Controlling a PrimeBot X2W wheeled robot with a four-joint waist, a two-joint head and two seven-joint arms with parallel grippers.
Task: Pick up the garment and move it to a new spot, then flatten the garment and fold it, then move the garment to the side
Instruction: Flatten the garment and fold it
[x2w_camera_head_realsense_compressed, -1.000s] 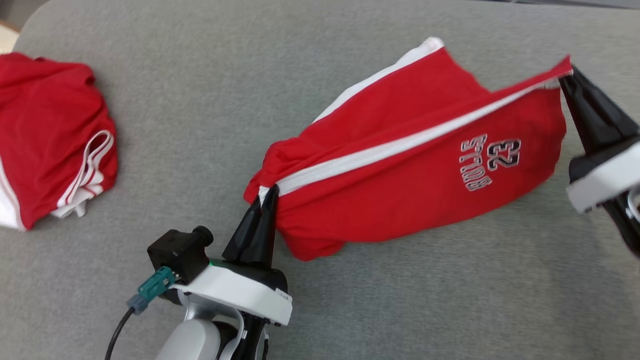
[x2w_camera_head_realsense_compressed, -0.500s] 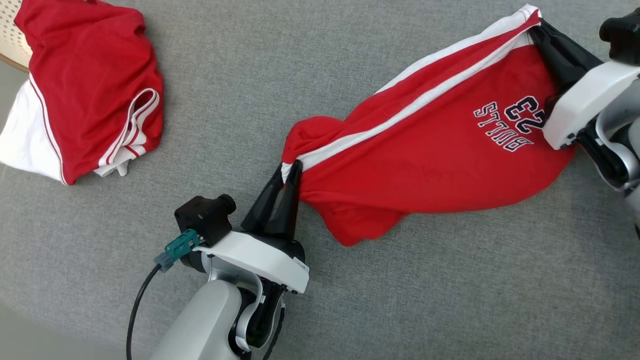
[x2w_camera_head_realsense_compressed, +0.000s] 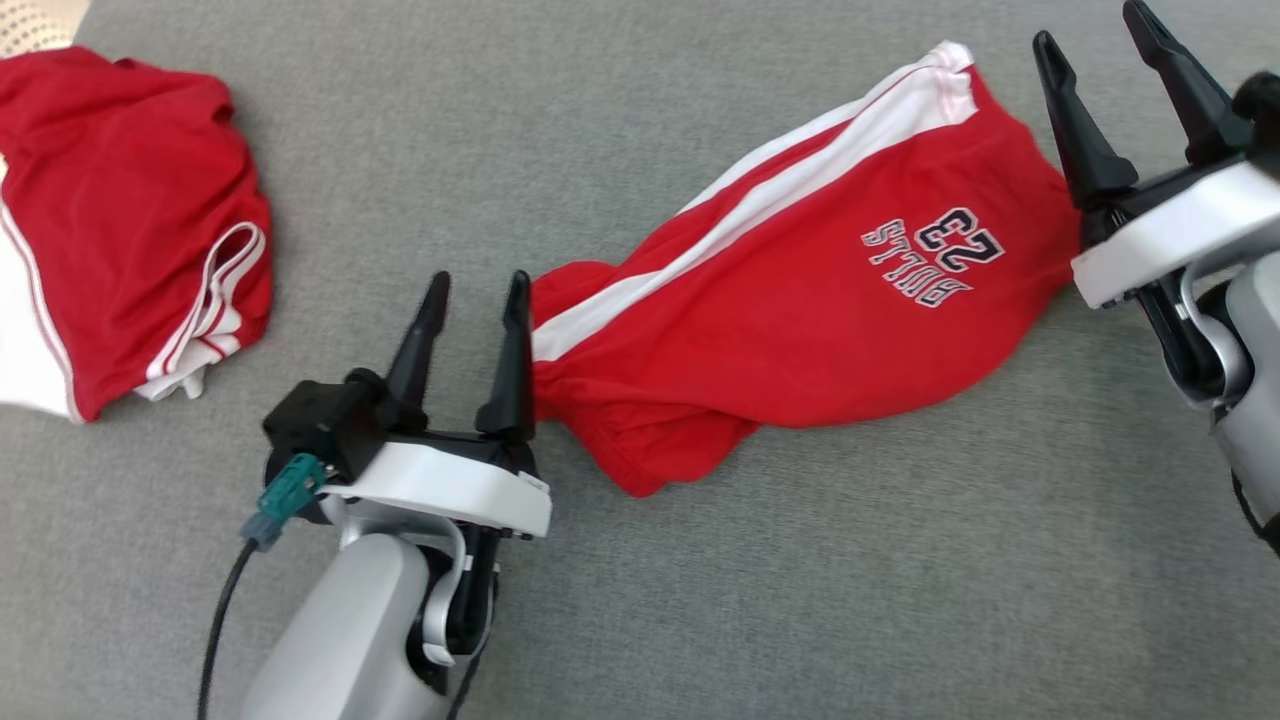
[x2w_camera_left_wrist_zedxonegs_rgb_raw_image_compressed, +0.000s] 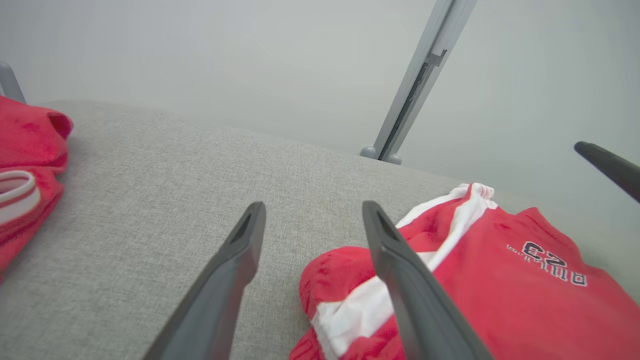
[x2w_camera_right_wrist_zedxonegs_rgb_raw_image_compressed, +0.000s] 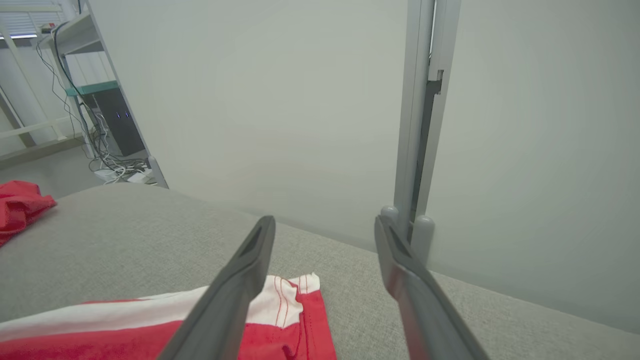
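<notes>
The garment (x2w_camera_head_realsense_compressed: 800, 310), red shorts with a white side stripe and a "BULLS 23" print, lies loose and rumpled on the grey surface, running from centre to upper right. My left gripper (x2w_camera_head_realsense_compressed: 477, 288) stands open just left of its near end, holding nothing; in the left wrist view the garment (x2w_camera_left_wrist_zedxonegs_rgb_raw_image_compressed: 500, 285) lies under and right of the right finger. My right gripper (x2w_camera_head_realsense_compressed: 1092, 30) is open beside the far white-trimmed corner, empty; the right wrist view has that garment corner (x2w_camera_right_wrist_zedxonegs_rgb_raw_image_compressed: 295, 300) below the left finger.
A second red and white garment (x2w_camera_head_realsense_compressed: 120, 220) lies heaped at the far left of the grey padded surface (x2w_camera_head_realsense_compressed: 800, 560). A grey wall and an upright metal post (x2w_camera_right_wrist_zedxonegs_rgb_raw_image_compressed: 420, 115) stand just beyond the surface's far edge. Shelving with cables (x2w_camera_right_wrist_zedxonegs_rgb_raw_image_compressed: 95, 110) stands far left.
Both grippers have opened and let go of the garment, which has dropped from its stretched hold onto the surface. The head camera has shifted too.
</notes>
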